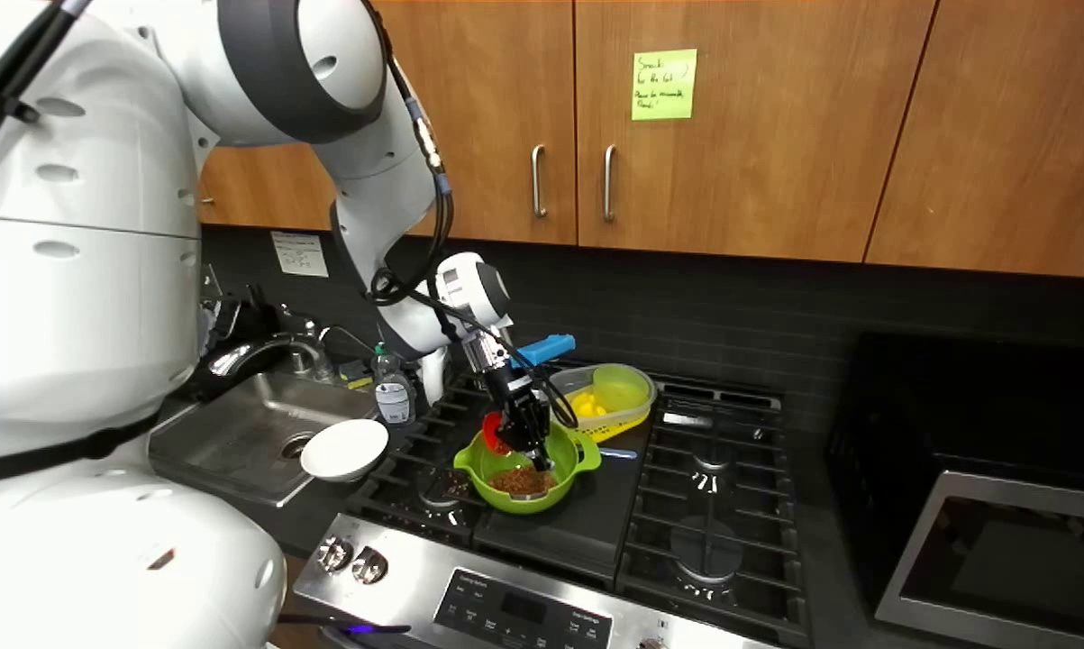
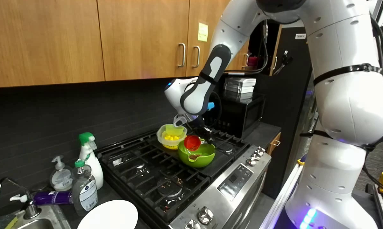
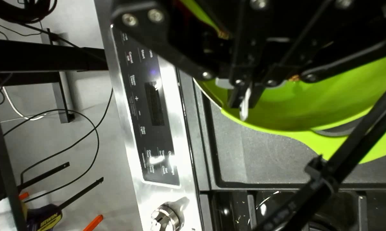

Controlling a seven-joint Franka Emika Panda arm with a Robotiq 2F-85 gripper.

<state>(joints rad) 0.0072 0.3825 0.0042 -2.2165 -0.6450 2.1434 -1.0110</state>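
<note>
Red cup [image 2: 192,143] is held up over the green bowl [image 2: 199,160] now, tipped well over, w/ its mouth in plain sight in an exterior view. Tool [image 3: 245,99] is clenched on the red cup, which is held just to the side of the fingers; the handle is hidden, so the exact grip pt. can't be told. A pale sliver is seen btwn the fingertips in the wrist view, not identifiable. Fingertips are lined up over the bowl's mouth in an exterior view, depth unclear.

Brown bits [image 1: 519,480] are heaped in the bottom of the green bowl, & more are spotted inside the tipped cup. Some loose specks are strewn abt. the burner [image 2: 169,190] too.

Bowl is set upright on the dark griddle plate [image 1: 578,532], ctr. of the stove [image 1: 406,577]. Near it, wall side, a see-thru tub [image 2: 161,137] is seen, filled w/ yellow pieces [image 1: 587,404] & a yellow-green cup [image 1: 620,388]. A lt.-blue strip [image 1: 618,453] is laid near the bowl.

Off by the sink [image 1: 226,442], a white dish [image 1: 345,448] is placed on the desk [image 1: 305,521]; close by, a clear bottle [image 2: 88,195], spray bottle [image 2: 95,163] & pump bottle [image 2: 61,180] are stood upright, w/ a purple bottle [image 2: 53,197] laid flat. Microwave [image 1: 1010,554] is parked past the stove's far end.
</note>
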